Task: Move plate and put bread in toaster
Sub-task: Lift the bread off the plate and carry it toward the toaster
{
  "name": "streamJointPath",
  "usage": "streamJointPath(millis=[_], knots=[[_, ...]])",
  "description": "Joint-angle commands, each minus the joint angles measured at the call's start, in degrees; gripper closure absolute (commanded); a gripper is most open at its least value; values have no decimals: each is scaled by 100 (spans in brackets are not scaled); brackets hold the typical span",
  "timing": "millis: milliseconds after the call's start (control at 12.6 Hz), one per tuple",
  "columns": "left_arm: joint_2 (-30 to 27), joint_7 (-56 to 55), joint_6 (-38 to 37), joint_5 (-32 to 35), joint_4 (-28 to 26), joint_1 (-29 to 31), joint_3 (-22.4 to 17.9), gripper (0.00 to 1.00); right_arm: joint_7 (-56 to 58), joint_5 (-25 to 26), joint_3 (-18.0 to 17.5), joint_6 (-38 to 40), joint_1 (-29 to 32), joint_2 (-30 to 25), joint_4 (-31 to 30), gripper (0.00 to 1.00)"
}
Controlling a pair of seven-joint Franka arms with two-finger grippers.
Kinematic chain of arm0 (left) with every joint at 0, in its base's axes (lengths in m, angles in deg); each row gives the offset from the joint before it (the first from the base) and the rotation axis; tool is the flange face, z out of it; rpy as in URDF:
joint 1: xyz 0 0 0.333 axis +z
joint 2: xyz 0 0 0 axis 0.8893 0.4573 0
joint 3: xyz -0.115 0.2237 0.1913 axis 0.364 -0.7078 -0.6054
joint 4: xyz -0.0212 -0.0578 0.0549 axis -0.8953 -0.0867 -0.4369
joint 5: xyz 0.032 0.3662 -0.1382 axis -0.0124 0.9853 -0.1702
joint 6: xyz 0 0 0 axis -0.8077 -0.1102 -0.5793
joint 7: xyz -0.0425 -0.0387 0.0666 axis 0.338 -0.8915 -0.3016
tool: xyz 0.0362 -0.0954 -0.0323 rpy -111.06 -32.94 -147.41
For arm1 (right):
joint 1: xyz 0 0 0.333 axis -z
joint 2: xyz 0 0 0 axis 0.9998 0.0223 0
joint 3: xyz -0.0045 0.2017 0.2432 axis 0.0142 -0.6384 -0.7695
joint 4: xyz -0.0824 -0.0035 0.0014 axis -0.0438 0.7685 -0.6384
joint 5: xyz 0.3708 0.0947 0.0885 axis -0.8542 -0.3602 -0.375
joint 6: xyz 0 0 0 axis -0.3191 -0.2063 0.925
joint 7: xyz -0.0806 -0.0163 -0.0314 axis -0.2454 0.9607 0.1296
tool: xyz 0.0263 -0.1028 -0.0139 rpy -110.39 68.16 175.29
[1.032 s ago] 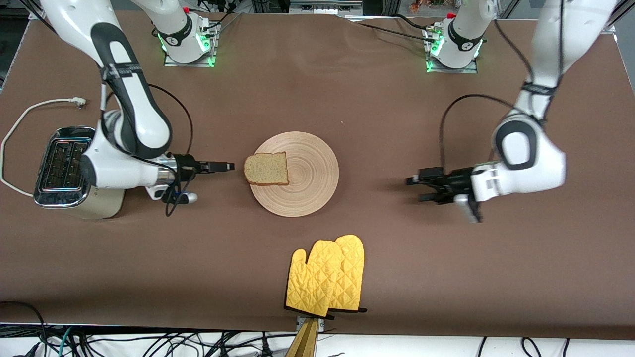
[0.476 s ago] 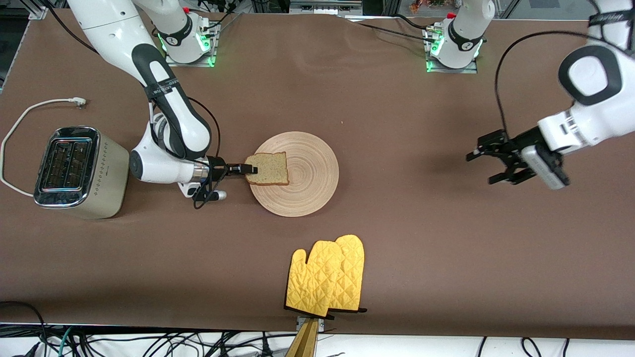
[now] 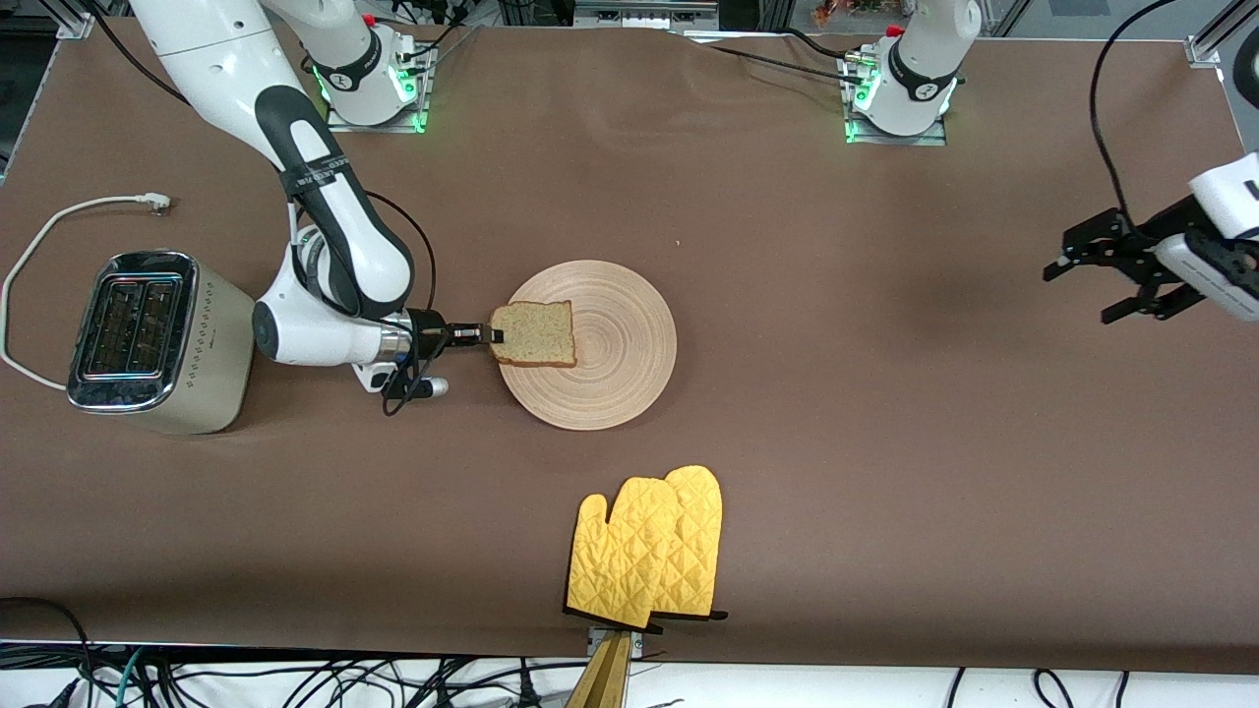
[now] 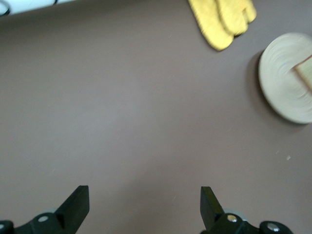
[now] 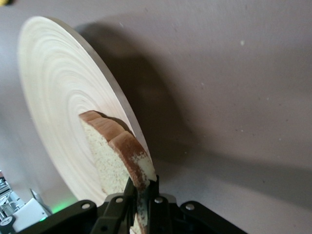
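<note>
The pale wooden plate [image 3: 615,369] lies in the middle of the table. The brown bread slice [image 3: 536,334] lies on the part of it toward the right arm's end. My right gripper [image 3: 489,335] is shut on the bread's crust edge at the plate's rim; the right wrist view shows the fingers [image 5: 157,197] pinching the crust [image 5: 134,163] between them. The cream toaster [image 3: 157,339] stands at the right arm's end, its slots empty. My left gripper [image 3: 1082,292] is open and empty, up over the left arm's end of the table [image 4: 144,204].
A pair of yellow oven mitts [image 3: 649,560] lies near the table's front edge, nearer to the camera than the plate. The toaster's white cord [image 3: 59,221] loops beside the toaster. The left wrist view shows the plate [image 4: 282,83] and mitts [image 4: 222,19] far off.
My right gripper moved in from beside the toaster and shut on the bread's edge; plate and bread shifted slightly toward the left arm's end. My left gripper drew back and rose toward its end.
</note>
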State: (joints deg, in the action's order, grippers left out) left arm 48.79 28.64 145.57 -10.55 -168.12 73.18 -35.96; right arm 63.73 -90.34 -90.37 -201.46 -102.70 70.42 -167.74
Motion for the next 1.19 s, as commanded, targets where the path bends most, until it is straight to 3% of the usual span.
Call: streamJointPath(millis=[0, 238, 476, 635, 1111], knots=[[-123, -905, -666, 895, 608, -239, -85, 0, -76, 62, 355, 950, 71, -270, 338, 100], [-185, -2796, -1589, 1487, 1190, -511, 12, 0, 230, 309, 479, 1253, 62, -148, 332, 100], [-159, -4227, -2267, 1724, 1655, -668, 161, 0, 644, 257, 392, 289, -52, 362, 331, 100], [-123, -5143, -2313, 1734, 1744, -958, 171, 0, 873, 239, 374, 110, -131, 425, 340, 100], [113, -5314, -2330, 1664, 2042, -995, 162, 0, 287, 553, 567, 565, -175, -76, 550, 100]])
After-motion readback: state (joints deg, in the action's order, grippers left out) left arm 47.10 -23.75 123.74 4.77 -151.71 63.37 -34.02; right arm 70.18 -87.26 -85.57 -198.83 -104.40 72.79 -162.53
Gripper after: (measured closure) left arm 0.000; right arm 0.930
